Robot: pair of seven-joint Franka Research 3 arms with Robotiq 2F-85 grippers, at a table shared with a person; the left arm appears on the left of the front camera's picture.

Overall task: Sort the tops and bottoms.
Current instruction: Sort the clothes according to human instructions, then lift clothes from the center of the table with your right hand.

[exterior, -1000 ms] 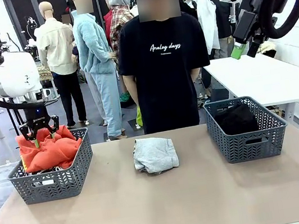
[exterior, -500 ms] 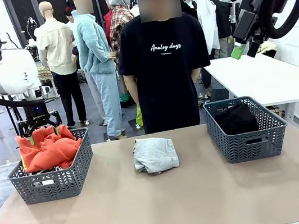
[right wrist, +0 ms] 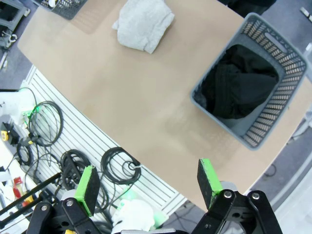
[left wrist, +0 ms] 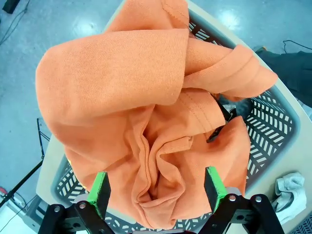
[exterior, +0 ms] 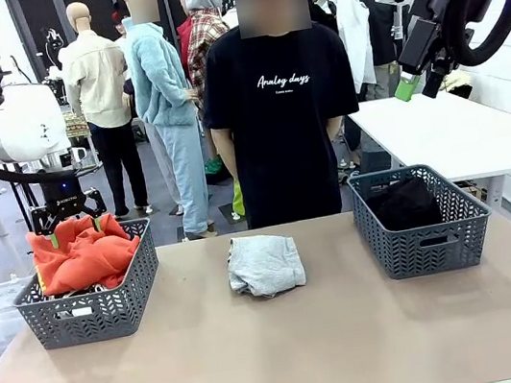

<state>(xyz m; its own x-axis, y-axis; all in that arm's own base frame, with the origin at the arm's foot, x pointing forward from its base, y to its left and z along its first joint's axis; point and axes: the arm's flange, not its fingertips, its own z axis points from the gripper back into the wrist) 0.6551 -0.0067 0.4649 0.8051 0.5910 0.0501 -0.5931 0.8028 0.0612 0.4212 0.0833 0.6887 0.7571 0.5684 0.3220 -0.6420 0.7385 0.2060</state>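
Risen off the crumpled orange top (exterior: 81, 258) heaped in its basket (exterior: 94, 309), the left pincer (exterior: 67, 217) hangs wide, empty.

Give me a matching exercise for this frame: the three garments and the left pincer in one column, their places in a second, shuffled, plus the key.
Column one:
1. orange top
2. light grey top
3. black bottoms
4. left pincer

Column two:
A. in the basket on the robot's right
B. open, just above the basket on the robot's left
C. loose on the table between the baskets
D. heaped in the basket on the robot's left

Pairs: 1-D, 2-C, 3-A, 4-B
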